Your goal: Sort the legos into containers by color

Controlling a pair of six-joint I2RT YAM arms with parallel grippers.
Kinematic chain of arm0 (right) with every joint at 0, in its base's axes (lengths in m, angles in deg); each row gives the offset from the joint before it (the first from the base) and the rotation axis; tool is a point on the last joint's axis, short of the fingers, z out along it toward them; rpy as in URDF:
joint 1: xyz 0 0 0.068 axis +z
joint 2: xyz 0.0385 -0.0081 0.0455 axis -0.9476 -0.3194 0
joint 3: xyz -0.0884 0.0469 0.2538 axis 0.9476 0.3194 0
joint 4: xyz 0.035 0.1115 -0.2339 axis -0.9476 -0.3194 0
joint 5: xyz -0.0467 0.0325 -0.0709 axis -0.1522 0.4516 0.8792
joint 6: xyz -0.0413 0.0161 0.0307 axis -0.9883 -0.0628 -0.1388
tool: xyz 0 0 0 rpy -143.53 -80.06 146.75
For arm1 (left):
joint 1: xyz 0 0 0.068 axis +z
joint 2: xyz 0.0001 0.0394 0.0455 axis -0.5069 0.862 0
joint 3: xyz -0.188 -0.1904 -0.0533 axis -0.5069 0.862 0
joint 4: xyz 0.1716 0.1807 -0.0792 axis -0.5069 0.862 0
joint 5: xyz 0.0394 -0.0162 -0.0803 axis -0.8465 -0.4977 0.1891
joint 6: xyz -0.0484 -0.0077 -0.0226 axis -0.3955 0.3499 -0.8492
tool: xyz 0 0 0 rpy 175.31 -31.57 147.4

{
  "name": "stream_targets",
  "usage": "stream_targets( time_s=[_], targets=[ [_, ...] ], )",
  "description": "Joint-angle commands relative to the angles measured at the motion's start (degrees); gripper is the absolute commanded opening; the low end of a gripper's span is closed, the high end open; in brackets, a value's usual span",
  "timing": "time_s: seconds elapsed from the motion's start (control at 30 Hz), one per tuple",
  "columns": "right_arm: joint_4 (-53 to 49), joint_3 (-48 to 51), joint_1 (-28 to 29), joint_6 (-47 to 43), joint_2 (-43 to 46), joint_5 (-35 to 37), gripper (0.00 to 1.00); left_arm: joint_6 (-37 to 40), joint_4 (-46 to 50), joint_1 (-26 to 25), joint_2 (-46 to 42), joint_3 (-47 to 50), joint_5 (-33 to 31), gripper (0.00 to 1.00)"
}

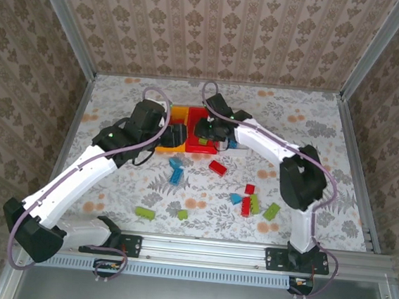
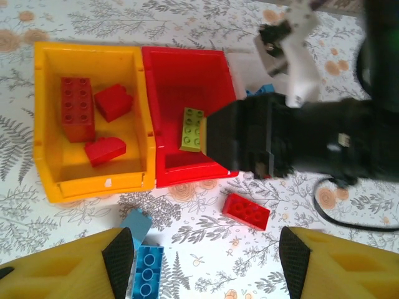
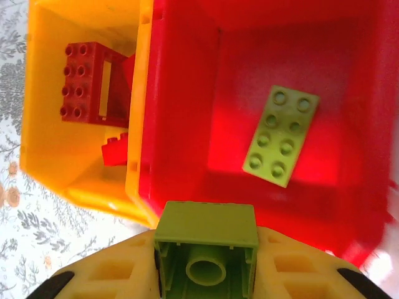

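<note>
At least five seem sorted; right jaws hold a green brick (image 3: 206,249) over the red bin (image 3: 177,124), left jaws wide, perhaps ten loose bricks (image 1: 217,167) remain.

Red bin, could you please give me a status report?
Right gripper shut on lime green studded brick above red plastic bin. Left gripper open, empty. Flat lime green plate already inside. Nothing blocking.

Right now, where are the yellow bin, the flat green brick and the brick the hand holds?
yellow bin (image 2: 42,124): left wrist view, left wall.
flat green brick (image 3: 280,136): right wrist view, studded top.
held green brick (image 3: 206,269): right wrist view, hollow underside.
</note>
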Motion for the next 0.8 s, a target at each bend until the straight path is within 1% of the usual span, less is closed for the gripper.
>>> stream_targets(
  time_s=[0.0,0.1,0.23,0.43,0.53,0.63,0.77],
  targets=[
    [-6.37,-7.05,-0.65,0.99,-5.36,-2.81,0.26,-2.02,3.28,0.61,-2.22,2.49,-0.52,0.66],
    [-6.53,-9.35,-0.75,1.80,-8.37,-3.71,0.31,-2.28,5.02,1.01,-2.46,4.91,1.44,0.66],
    [-7.19,-11.62,-0.83,2.35,-10.51,-4.66,0.42,-2.03,4.46,1.01,-2.54,8.33,4.93,0.65],
    [-7.70,-12.23,-0.83,2.28,-9.77,-5.02,0.54,-1.37,2.78,0.93,-1.76,11.02,7.20,0.64],
    [-7.90,-12.23,-0.83,1.93,-8.46,-4.72,0.56,-0.94,2.12,0.84,-0.59,11.24,7.90,0.63],
    [-8.69,-12.08,-0.83,1.31,-6.43,-3.53,0.54,-0.24,1.40,0.49,0.63,10.74,8.51,0.63],
    [-8.36,-7.44,-0.83,-0.53,0.26,0.18,0.53,1.60,-0.91,-0.88,3.23,9.23,11.11,0.65]
  ],
)
